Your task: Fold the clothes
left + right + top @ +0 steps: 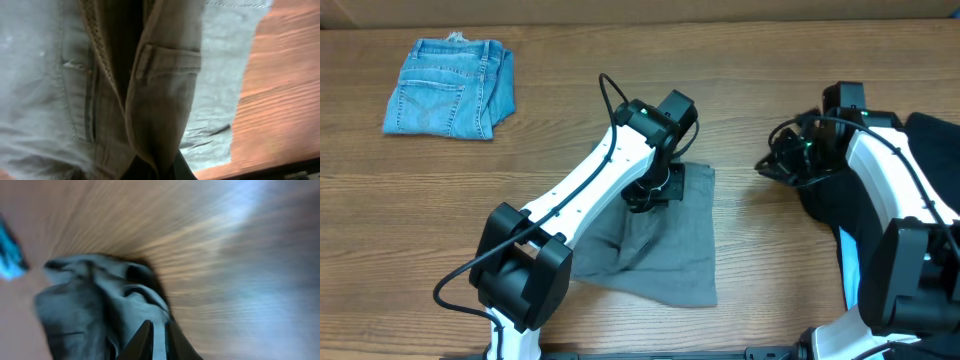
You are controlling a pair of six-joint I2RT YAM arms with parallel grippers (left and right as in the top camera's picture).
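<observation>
Shorts [665, 250], grey-green, lie mid-table, a bit toward the front edge. They're spread loosely and rumpled, w/ the lower hem running at a slant. The top edge is bunched up under the left gripper [650, 192]. In the left wrist view the shorts [165, 100] fill most of the frame: a fold of waistband w/ a belt loop [142, 62] runs down the middle, and bare wood shows at the right. That fold goes straight into the left gripper [157, 170] at the bottom edge. The dark fingers [184, 169] sit tight on either side of it, so it's closed and pinching the waistband. The left arm [580, 195] reaches in diagonally from the front-left corner and covers part of the shorts' left side.

Black garment [935, 150] is heaped at the right side of the table, partly under the right arm [895, 170]. A bit of blue garment [847, 270] peeks out beside the arm's base. Right gripper [772, 165] sits at the heap's left end, well apart from the shorts. The right wrist view is badly blurred, but dark cloth [100, 305] bunches below the right gripper [159, 340]. Its fingers [142, 340] are nearly together w/ nothing between them, so it's closed but not holding the black garment.

Jeans [450, 88], a small folded pair, lie at the far-left corner of the table [800, 60], well away from both grippers.
</observation>
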